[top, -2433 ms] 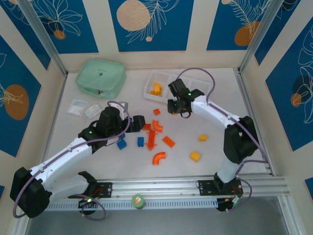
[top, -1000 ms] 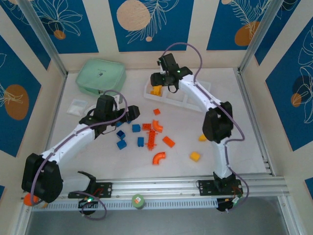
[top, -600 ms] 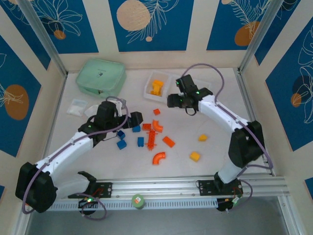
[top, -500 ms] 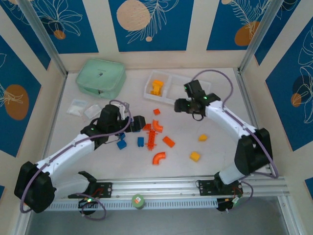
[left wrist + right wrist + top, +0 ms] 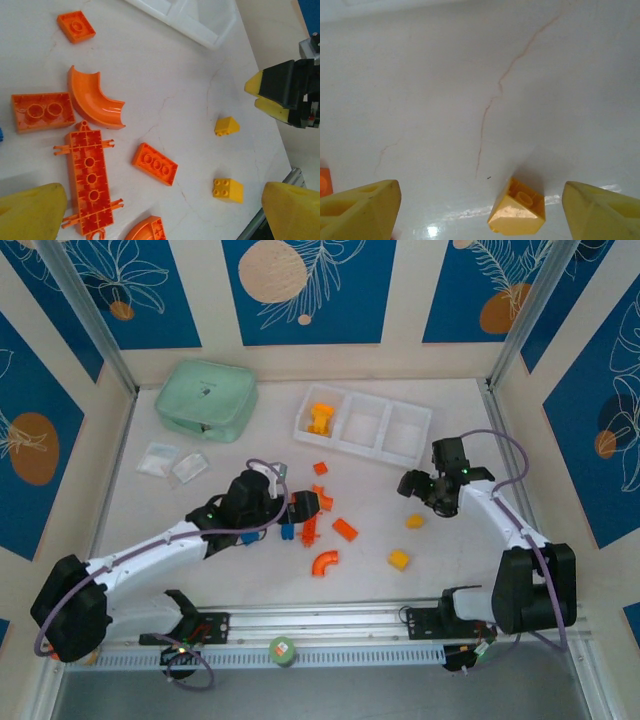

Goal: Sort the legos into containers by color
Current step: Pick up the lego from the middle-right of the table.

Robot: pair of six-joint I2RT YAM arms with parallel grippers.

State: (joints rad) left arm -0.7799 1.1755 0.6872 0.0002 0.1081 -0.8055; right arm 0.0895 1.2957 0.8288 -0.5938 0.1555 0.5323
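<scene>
**Yellow brick lies between the right claw's spread fingertips**

The right wrist view shows a yellow sloped brick (image 5: 516, 209) on the white counter (image 5: 250, 570). It lies a little right of centre between the fingertips of the right claw (image 5: 480, 192), which stand wide apart and grip nothing. From overhead, the same brick is a small spot just on the near side of that claw.

The left wrist view shows the left claw (image 5: 165, 200) released and empty too. An orange long plate (image 5: 90, 182) lies just ahead of its left fingertip, with an orange arch (image 5: 92, 100) beyond that. A yellow square brick (image 5: 228, 190) sits near its right fingertip.

From overhead, the tray (image 5: 365, 426) lies beyond both claws. Its left compartment holds yellow-orange pieces (image 5: 320, 419), and the other two compartments show bare white floors.

The pieces in the tray are too small to tell apart. Blue bricks (image 5: 287, 531) lie partly under the left arm, so their number is unclear. A second arch (image 5: 146, 229) is cut off at the bottom edge of the left wrist view.
</scene>
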